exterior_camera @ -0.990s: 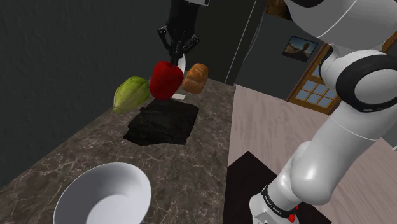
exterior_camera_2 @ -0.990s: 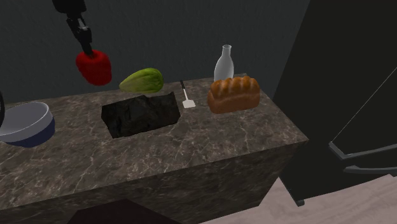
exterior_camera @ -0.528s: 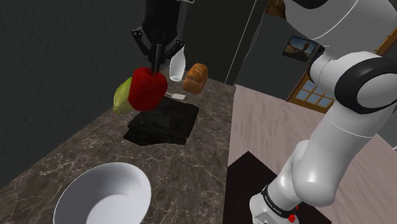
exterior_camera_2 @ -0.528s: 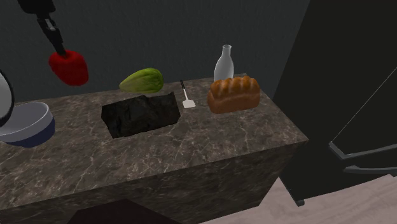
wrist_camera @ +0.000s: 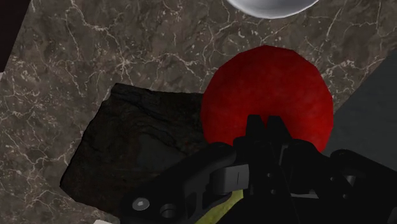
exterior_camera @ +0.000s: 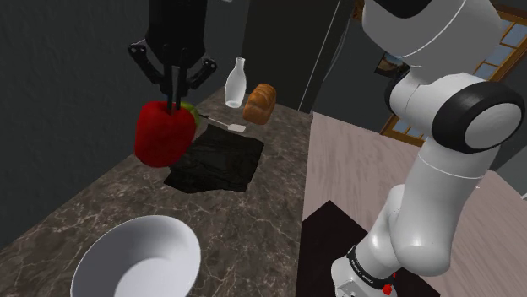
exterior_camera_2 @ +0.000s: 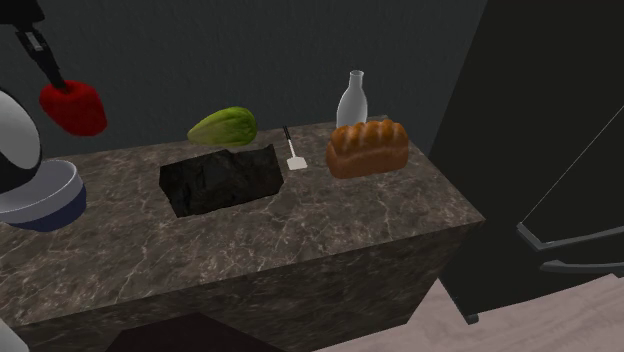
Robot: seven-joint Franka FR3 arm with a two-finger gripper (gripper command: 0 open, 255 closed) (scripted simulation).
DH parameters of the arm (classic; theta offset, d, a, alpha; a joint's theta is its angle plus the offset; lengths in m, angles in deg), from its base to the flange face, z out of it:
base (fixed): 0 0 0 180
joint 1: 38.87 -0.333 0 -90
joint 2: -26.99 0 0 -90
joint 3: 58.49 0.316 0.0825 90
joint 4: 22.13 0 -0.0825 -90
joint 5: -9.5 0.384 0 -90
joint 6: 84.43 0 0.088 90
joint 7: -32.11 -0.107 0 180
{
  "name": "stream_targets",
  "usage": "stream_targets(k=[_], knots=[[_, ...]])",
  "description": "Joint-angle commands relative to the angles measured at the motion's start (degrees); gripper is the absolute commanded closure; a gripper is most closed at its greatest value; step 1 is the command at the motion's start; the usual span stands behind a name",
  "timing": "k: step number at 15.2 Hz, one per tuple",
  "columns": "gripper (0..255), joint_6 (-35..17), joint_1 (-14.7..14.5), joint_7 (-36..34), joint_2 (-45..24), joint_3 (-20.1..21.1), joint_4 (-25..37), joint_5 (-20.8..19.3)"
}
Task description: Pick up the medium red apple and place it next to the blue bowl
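**Operator:** What are the jaws doing?

**Spotter:** Your gripper (exterior_camera: 173, 94) is clenched on the red apple (exterior_camera: 165, 133). The two black fingers (wrist_camera: 256, 127) sit almost together in the wrist view, pinching the top of the fruit, and the apple bulges out past them on both sides.

**Operator:** Where is the apple?

**Spotter:** You have it in the air, hanging under the gripper. In the shoulder view it is in the upper left of the frame, beside the left edge of the black mat (exterior_camera: 215, 163). In the second exterior view the apple (exterior_camera_2: 73, 107) is at the upper left against the dark wall, with the gripper (exterior_camera_2: 50, 72) slanting down into it.

**Operator:** And the bowl?

**Spotter:** Your bowl (exterior_camera_2: 55, 205) sits at the left edge of the second exterior view, blue outside with a pale rim, below the apple and partly covered by the white arm (exterior_camera_2: 15, 150). In the shoulder view the bowl (exterior_camera: 93, 253) is at the lower left, on the marble counter (exterior_camera: 110, 198).

**Operator:** Anything else up there?

**Spotter:** Right of the mat you have a spatula (exterior_camera_2: 293, 150), a loaf of bread (exterior_camera_2: 369, 147) and a pale bottle (exterior_camera_2: 352, 100). A green pod-shaped vegetable (exterior_camera_2: 222, 127) lies behind the mat.
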Motion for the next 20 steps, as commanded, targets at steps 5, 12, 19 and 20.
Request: stream_targets(k=[5,12,19,20], knots=[[255,-5.94,0.88,0.48,2.67,-0.15,-8.41,1.1],[255,-12.21,1.61,1.23,4.85,-0.38,-16.73,2.01],[255,-18.0,1.99,1.75,6.02,-0.53,-23.61,2.5],[255,-18.8,2.02,1.81,6.11,-0.54,-24.51,2.54]])
